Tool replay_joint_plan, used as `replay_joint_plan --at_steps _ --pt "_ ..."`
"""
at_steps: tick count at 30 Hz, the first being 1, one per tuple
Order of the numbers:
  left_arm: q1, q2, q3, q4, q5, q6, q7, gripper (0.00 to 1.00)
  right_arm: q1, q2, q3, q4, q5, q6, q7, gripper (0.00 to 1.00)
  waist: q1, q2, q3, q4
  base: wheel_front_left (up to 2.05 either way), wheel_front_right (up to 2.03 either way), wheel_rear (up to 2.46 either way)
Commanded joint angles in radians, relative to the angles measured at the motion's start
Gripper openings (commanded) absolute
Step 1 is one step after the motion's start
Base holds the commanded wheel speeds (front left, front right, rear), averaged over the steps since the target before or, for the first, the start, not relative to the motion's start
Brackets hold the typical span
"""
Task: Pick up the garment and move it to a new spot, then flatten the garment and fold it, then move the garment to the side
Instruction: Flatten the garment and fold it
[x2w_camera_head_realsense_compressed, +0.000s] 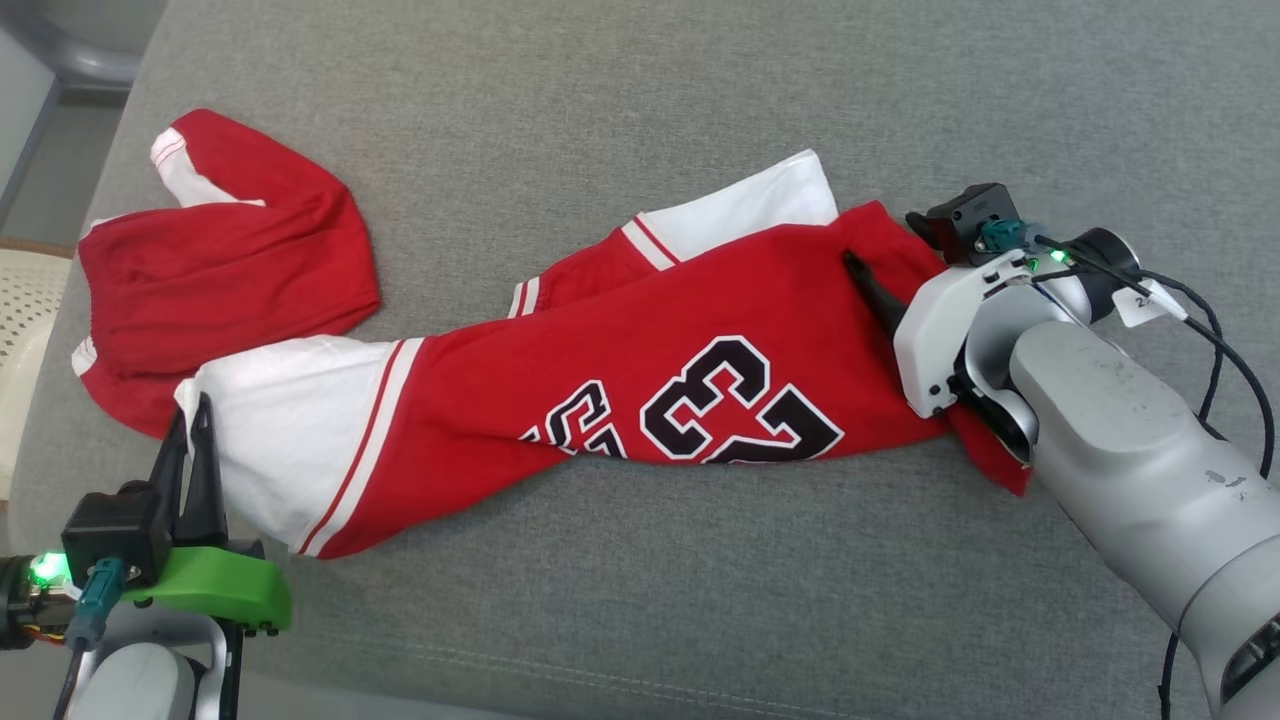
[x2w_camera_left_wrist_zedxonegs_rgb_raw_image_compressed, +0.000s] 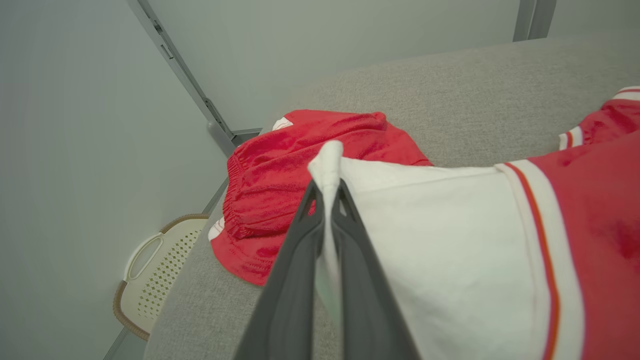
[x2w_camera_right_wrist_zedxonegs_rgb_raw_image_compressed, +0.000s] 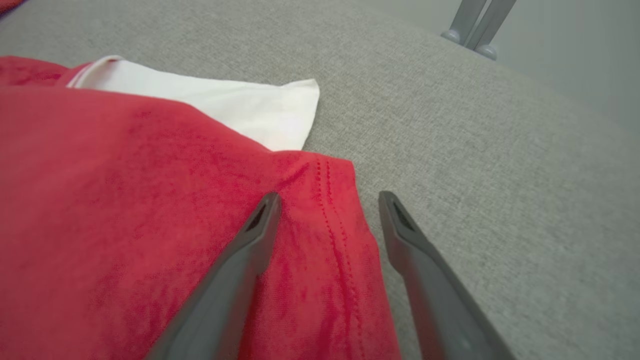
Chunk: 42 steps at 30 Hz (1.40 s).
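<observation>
Left wrist view shows left gripper (x2w_camera_left_wrist_zedxonegs_rgb_raw_image_compressed: 327, 186) pinching the garment (x2w_camera_left_wrist_zedxonegs_rgb_raw_image_compressed: 450, 240)

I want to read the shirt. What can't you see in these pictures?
Head view: black print on the shirt runs into a fold; part unreadable.
Head view: right hand and its arm cover the hem corner.
Head view: basket cut off by left edge.

Right claw (x2w_camera_right_wrist_zedxonegs_rgb_raw_image_compressed: 328, 198) gapes — one finger over the red garment (x2w_camera_right_wrist_zedxonegs_rgb_raw_image_compressed: 125, 200), one over grey cushion (x2w_camera_right_wrist_zedxonegs_rgb_raw_image_compressed: 475, 150).
</observation>
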Motion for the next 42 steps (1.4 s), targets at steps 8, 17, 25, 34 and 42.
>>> replay_joint_plan --at_steps 8,17,25,34,42 --pt "-0.025 -0.022 -0.017 0.018 0.014 -0.009 -0.017 0.0 -0.003 -0.046 0.233 -0.049 0.236 0.003 0.105 0.0 0.0 0.0 -0.001 0.038 0.0 0.0 0.0" --pt "-0.087 0.03 -0.009 -0.114 0.047 -0.019 -0.021 0.0 -0.165 -0.138 0.327 -0.064 0.315 -0.001 -0.109 0.0 0.0 0.0 -0.028 -0.065 0.0 0.0 0.0" --pt "-0.396 0.071 -0.056 -0.182 0.101 -0.117 0.002 0.0 -0.361 -0.24 0.261 -0.038 0.291 -0.001 -0.158 0.0 0.0 0.0 0.011 -0.162 0.0 0.0 0.0" --pt "-0.423 -0.014 -0.133 -0.105 0.127 -0.167 -0.026 0.0 -0.277 -0.292 0.067 -0.164 0.025 -0.001 -0.157 0.0 0.0 0.0 0.1 -0.255 0.0 0.0 0.0" --pt "-0.277 -0.096 -0.109 -0.104 0.16 -0.181 -0.027 0.0 0.047 -0.244 -0.192 -0.288 -0.17 -0.001 -0.157 0.89 0.0 0.0 0.113 -0.265 0.0 0.0 0.0"
